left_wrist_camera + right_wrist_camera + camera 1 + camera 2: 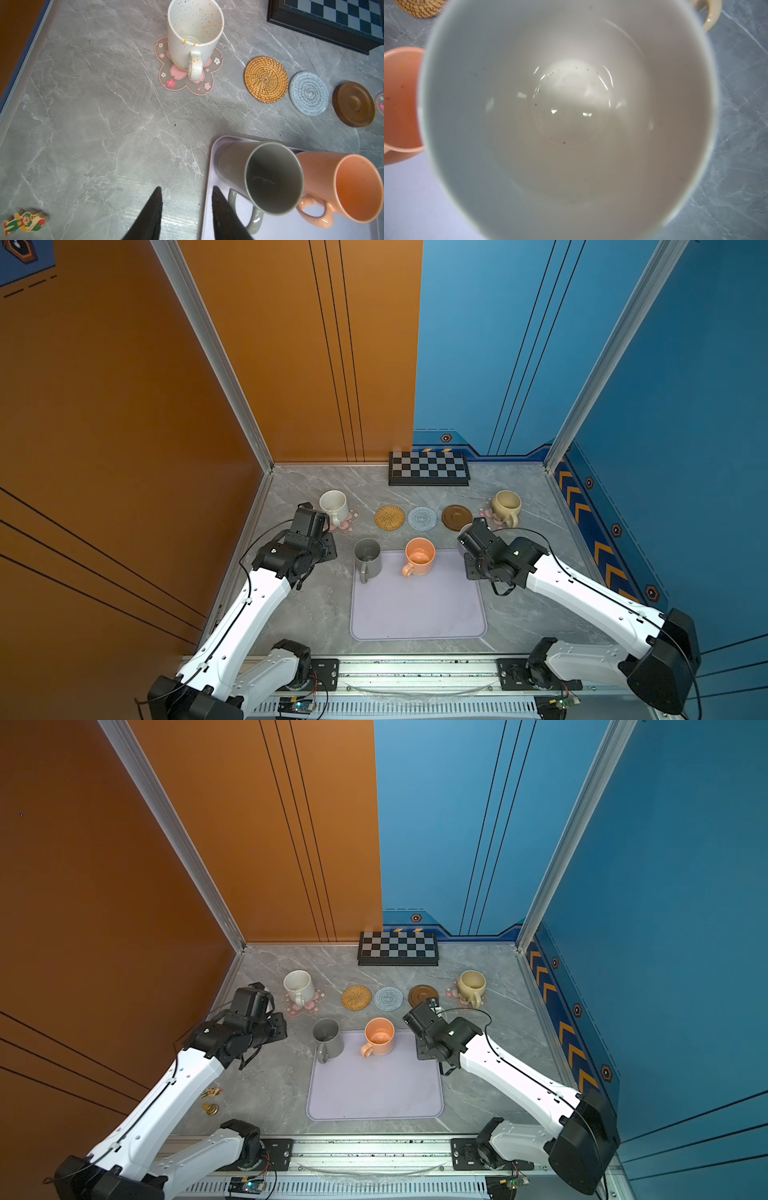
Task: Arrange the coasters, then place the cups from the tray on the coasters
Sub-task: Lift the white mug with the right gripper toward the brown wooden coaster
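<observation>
Pinching the white cup [571, 124] in the tightly clenched right claw [432, 1006], held it straight beneath that claw, with mouth turned up at the wrist and long axis close to upright (handle out of sight, contact point likewise hidden). Hung about the far right corner of the tray [415, 614], just short of the dark wooden coaster [453, 514] ahead of the claw; could not tell lifted from resting.

Judged as glazed ceramic: stiff, weighty for a thin pinch, slick, and apt to chip if dropped or knocked against the orange cup [419, 556] off to the claw's left. Best taken by the rim wall or through the handle, then lowered flat and centred on the disc.

Had the left claw [187, 209] released and holding nothing, parted above bare table beside the tray's corner. Found the grey cup [270, 178] just to the right of that claw, upright on the tray, with handle close beside one fingertip. Saw the speckled cup [194, 31] well ahead on a flower coaster [187, 83], handle facing the claw, and the beige cup [506, 506] seated on the other flower coaster [484, 512] beyond the right claw. Noted the rattan coaster [390, 517] and spiral coaster [422, 518] bare, in a row left of the wooden one.
</observation>
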Controlling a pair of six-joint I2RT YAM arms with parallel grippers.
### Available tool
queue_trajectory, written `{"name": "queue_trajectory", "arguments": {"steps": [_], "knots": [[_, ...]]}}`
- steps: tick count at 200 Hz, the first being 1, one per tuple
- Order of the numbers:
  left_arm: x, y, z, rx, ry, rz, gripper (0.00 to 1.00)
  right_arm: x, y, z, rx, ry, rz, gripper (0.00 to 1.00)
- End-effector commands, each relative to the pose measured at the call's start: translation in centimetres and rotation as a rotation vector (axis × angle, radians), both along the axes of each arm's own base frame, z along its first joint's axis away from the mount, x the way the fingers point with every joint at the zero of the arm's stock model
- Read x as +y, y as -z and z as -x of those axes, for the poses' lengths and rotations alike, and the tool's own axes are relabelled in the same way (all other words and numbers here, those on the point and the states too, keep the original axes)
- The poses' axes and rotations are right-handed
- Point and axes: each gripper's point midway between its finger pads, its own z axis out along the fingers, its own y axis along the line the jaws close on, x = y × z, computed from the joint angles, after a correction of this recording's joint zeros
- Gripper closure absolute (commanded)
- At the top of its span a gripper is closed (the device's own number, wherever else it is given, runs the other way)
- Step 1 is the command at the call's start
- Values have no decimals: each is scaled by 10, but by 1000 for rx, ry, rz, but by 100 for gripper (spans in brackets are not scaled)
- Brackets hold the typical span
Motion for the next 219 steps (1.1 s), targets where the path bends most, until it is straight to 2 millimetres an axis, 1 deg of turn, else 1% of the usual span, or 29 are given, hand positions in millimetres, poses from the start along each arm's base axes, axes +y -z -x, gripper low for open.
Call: {"name": "queue_trajectory", "arguments": {"steps": [1,16,42,44,46,82,135,159,183,219], "knots": [[1,-8,-4,-4,-14,-6,60,-3,-17,-25,-67,-3,9,100],[0,-8,-7,-1,-14,-8,60,-4,-18,-35,-69,2,-8,100],[1,-1,-9,23,-21,-22,60,-5,-18,-51,-73,10,-41,100],[0,-10,-13,2,-22,-16,60,-5,-18,-52,-73,10,-43,100],[-1,-12,-14,-4,-22,-14,60,-4,-18,-53,-72,10,-46,100],[-2,-9,-19,9,-30,-23,60,-1,-18,-73,-80,-8,-73,100],[-5,-3,-26,32,-38,-45,60,-12,-21,-108,-132,35,-98,100],[-11,1,-30,50,-27,-50,60,-16,-21,-121,-136,51,-102,100],[-17,3,-32,56,-8,-64,60,-17,-17,-129,-130,39,-87,100],[-16,4,-33,57,-11,-76,60,-13,-7,-142,-129,22,-89,100]]}}
